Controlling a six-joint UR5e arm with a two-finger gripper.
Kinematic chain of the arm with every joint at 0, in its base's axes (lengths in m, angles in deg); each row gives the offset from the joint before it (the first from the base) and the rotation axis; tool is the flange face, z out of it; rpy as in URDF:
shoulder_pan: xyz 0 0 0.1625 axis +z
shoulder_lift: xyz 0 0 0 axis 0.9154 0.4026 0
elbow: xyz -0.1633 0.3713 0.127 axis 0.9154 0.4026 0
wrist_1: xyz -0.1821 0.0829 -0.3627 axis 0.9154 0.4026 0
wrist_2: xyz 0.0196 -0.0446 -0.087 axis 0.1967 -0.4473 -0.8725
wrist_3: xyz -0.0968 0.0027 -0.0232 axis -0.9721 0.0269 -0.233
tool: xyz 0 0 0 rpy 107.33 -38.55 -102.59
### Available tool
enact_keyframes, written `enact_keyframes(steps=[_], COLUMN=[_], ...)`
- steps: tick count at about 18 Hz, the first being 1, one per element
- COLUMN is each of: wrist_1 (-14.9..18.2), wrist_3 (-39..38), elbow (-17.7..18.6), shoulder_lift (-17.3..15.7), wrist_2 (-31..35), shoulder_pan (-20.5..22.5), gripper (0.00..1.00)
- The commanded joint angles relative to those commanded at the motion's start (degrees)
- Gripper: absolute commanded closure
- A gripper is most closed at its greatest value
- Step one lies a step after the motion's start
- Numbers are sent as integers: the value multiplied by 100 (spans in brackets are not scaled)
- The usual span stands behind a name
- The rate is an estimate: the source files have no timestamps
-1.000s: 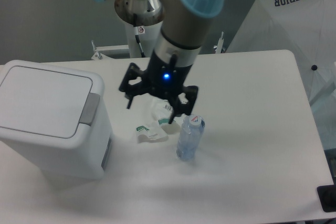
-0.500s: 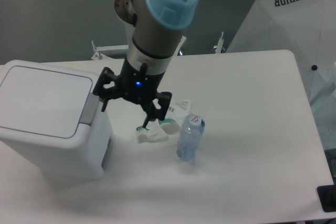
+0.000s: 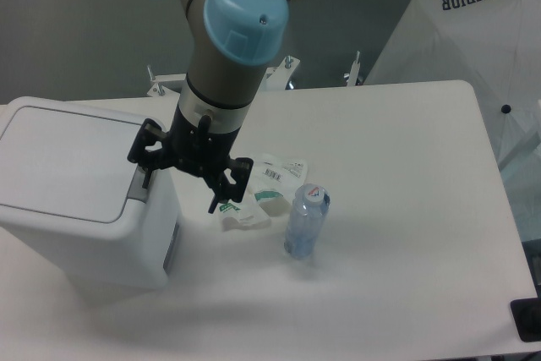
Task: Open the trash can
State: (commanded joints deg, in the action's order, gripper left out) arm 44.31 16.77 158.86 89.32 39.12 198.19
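Over the right edge of the trash can you have the tool now, with its fingers spread apart and nothing between them. One finger hangs at the grey push-button tab on the rim, and I cannot tell if it touches the tab or only covers it from this view. The other finger points down to the side away from the bin, above the surface.

The trash can stands under and beyond that first finger, and its flat white lid is closed and level. I judge that the tool is placed here because the tab is the release: a push down on it should let the lid spring up. The open fingers suggest you need only a press, not a grasp.

Just beside the free finger lie crumpled paper wrappers, and a little further the plastic bottle stands upright. Both are apart from the bin, so they should not disturb the press.
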Motion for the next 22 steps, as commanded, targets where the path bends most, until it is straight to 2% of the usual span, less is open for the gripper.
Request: enact_keyframes(steps=[14,20,22], wrist_1=[-9,-26,-245], wrist_3=[0,44,35], elbow=[70,-61,-62], shoulder_lift=[-9,-61,-44], wrist_2=[9,9,35], shoulder_pan=[0,9,35], gripper=[0,0,0])
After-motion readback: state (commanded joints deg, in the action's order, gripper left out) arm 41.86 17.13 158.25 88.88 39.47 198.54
